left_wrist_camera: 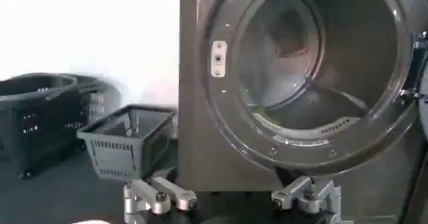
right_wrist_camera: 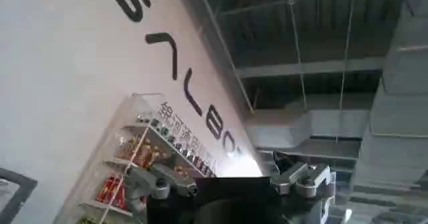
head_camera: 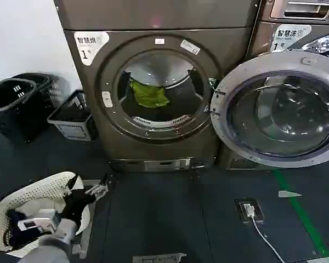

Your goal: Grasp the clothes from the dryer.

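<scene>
Dark floor fronts the bronze-grey metal dryer (head_camera: 153, 98); lime fabric clothes (head_camera: 148, 94) lie inside its drum; left gripper (head_camera: 97, 189) waits below it, fingers parted, empty.

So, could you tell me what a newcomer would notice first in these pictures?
Probably the clothes, a bright lime bundle inside the drum of the bronze-grey dryer, whose glass door is swung wide to the right. Next, the left gripper, open, low over the floor beside a white basket.

My left pincer (left_wrist_camera: 231, 197) hangs with fingers spread before the dryer (left_wrist_camera: 200, 112), its drum mouth open. A sliver of lime clothes (left_wrist_camera: 262, 117) shows inside. A grey basket (left_wrist_camera: 127, 142) sits beside the machine.
</scene>
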`<state>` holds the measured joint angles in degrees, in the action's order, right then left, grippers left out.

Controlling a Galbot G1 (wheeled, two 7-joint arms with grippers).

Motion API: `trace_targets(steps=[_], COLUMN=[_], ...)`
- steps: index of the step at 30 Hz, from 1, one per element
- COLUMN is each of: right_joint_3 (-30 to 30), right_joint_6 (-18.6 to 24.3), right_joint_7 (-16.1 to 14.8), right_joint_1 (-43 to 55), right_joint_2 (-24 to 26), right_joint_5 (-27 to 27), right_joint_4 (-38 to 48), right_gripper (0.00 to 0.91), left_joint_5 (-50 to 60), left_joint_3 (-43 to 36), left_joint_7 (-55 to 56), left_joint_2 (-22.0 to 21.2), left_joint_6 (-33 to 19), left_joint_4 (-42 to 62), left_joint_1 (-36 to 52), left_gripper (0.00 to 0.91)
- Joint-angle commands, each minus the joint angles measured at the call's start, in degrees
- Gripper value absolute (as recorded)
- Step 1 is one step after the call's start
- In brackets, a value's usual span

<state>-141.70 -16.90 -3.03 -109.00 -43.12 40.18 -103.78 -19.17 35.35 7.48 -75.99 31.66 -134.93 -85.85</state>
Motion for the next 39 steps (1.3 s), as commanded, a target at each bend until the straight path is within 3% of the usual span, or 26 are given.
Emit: trace_targets(steps=[1,39], right_joint_3=[0.12,-0.23], right_joint_6=[0.94,2.71], right_joint_7=[-2.07,-2.03], right_joint_1=[-0.13,0.13], right_joint_2=[-0.34,-0.21], right_joint_5=[-0.07,3.36], right_joint_4=[-0.02,-0.42], right_gripper=[0.907,0.907], left_joint_5=[-0.21,-0.38], left_joint_3=[0.47,0.27], left_joint_7=[-0.03,-0.38], left_joint_2=[0.10,0.02], left_joint_6=[0.07,0.11], left_joint_4=[-0.37,-0.37], left_joint_1=[-0.11,0.03], left_gripper=[0.907,0.907])
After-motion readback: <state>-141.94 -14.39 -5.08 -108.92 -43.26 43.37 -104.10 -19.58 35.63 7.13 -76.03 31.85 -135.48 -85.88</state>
